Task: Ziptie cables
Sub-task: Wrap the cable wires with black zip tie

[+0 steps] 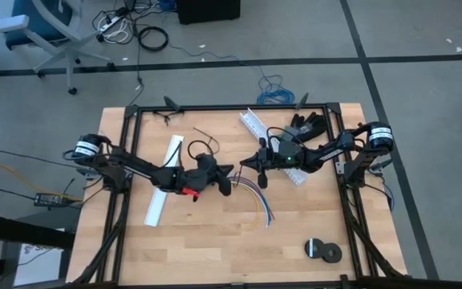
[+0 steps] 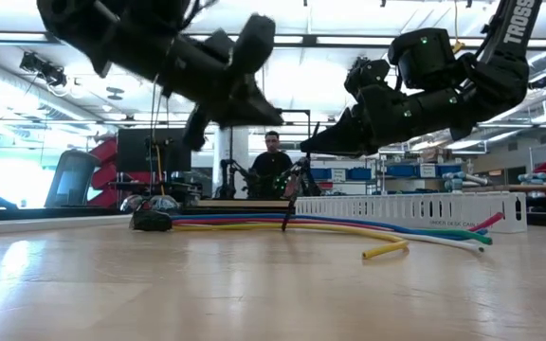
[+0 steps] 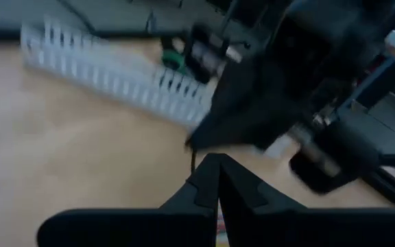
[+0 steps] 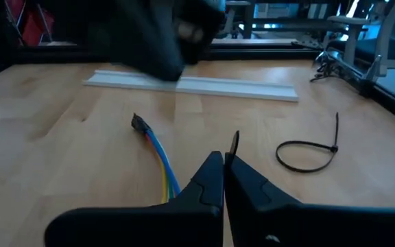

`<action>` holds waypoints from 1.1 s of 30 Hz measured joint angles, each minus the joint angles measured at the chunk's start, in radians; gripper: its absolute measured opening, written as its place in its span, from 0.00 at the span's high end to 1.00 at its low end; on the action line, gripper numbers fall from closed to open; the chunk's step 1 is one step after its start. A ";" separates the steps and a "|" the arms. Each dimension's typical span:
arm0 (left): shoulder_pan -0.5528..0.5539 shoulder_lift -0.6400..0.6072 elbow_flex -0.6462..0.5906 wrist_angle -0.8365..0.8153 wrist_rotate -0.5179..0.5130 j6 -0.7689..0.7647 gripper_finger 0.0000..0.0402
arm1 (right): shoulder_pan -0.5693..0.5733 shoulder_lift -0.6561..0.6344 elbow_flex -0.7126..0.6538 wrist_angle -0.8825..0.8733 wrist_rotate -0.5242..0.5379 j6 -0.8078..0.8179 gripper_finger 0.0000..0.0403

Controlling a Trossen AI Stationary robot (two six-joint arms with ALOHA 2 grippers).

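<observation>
High view, table: wooden table (image 1: 215,233) inside a black frame, both arms reaching toward its middle.
Left gripper: left gripper (image 1: 224,178) hangs above the table centre; in its wrist view the fingers (image 3: 208,180) meet at the tips, and nothing shows between them.
Right gripper: right gripper (image 1: 261,164) hangs just beside the left one, tip toward tip; in its wrist view the fingers (image 4: 214,171) are closed, pinching a thin black ziptie (image 4: 233,142) that stands up from the tips.
Cables: cables (image 1: 260,201) lie flat on the wood below the two grippers, the coloured wires fanning toward the near edge; in the right wrist view the small dark end (image 4: 139,123) rests on the table, apart from the fingers.
Looped ziptie: looped ziptie (image 1: 201,146) lies on the table near the left arm, well apart from the cables.
White strip: white strip (image 1: 164,178) lies under the left arm.
White slotted channel: slotted channel (image 1: 273,144) lies under the right arm.
Tape roll: dark tape roll (image 1: 322,250) rests near the front right corner.
Low view, background: a person (image 2: 271,163) sits behind the table.
</observation>
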 joint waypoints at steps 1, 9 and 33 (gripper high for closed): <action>-0.003 0.019 -0.001 0.007 0.013 -0.025 0.96 | -0.002 0.000 0.000 0.002 -0.001 0.000 1.00; -0.054 0.217 0.011 0.282 0.006 -0.021 0.99 | -0.017 0.001 0.002 0.015 -0.065 0.010 1.00; -0.104 0.236 0.459 -0.718 -0.231 -0.198 0.86 | -0.019 0.036 0.106 -0.115 -0.113 -0.022 1.00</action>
